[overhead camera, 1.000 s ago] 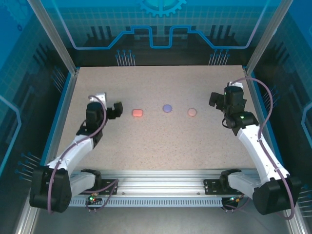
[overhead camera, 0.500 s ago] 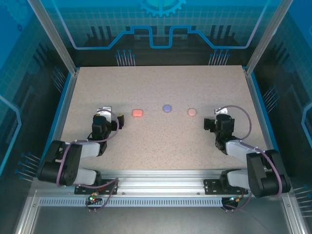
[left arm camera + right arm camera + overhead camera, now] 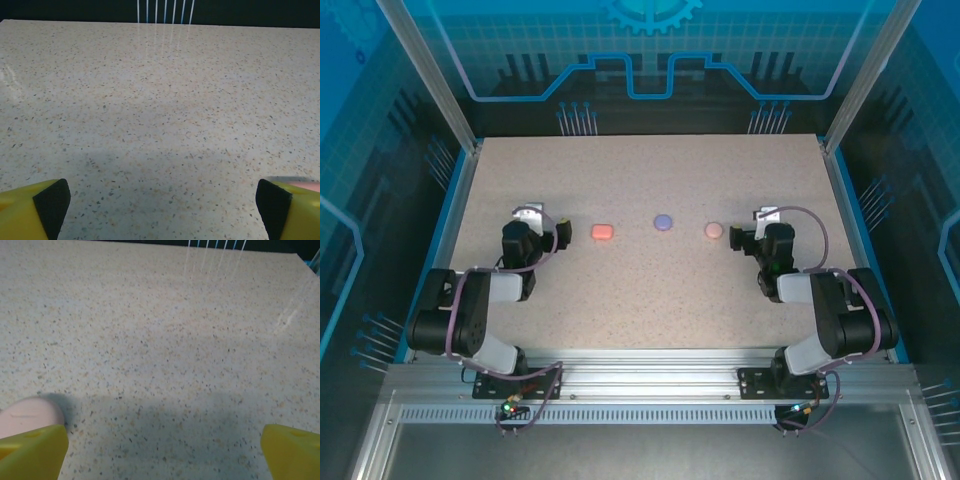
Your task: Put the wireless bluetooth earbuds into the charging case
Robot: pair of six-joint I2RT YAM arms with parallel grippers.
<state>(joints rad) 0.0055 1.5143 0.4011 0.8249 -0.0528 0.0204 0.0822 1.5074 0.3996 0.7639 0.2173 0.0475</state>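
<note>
Left gripper [image 3: 560, 234] and right gripper [image 3: 736, 238] gape wide (both empty), table [image 3: 650, 300] running to far edge.

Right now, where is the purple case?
In the top view the purple case lies mid-table, between the coral case, left, and the pink case, right.

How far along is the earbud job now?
Done, it seems: the coral-orange rounded case, purple round case and pale pink round case look closed, in a row. In hand: nothing; left fingers and right fingers stand open, empty. Left: probably nothing.
</note>
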